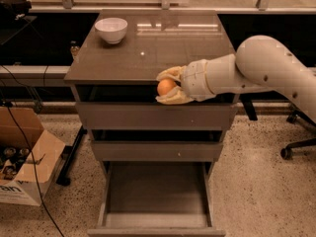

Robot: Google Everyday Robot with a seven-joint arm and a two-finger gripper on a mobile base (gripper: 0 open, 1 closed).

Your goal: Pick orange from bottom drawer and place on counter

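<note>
Orange (pixel 166 86): pinched between the 2 fingers of your end effector (pixel 161 87), just at the counter's (pixel 148 53) front edge. Bottom drawer (pixel 155 220): pulled open, well below. You likely carry the fruit this high so it clears the edge. White bowl (pixel 111 29): back-left corner, well apart.

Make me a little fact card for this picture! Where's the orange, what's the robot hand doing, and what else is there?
orange: the orange is held in the air at the counter's front edge, not on top yet
gripper: the gripper is closed around the orange, reaching in from the right
bottom drawer: the bottom drawer is pulled open, lowest of three
counter: the counter is shiny, with a white bowl at its back left corner
floor: a cardboard box sits left of the cabinet
</note>
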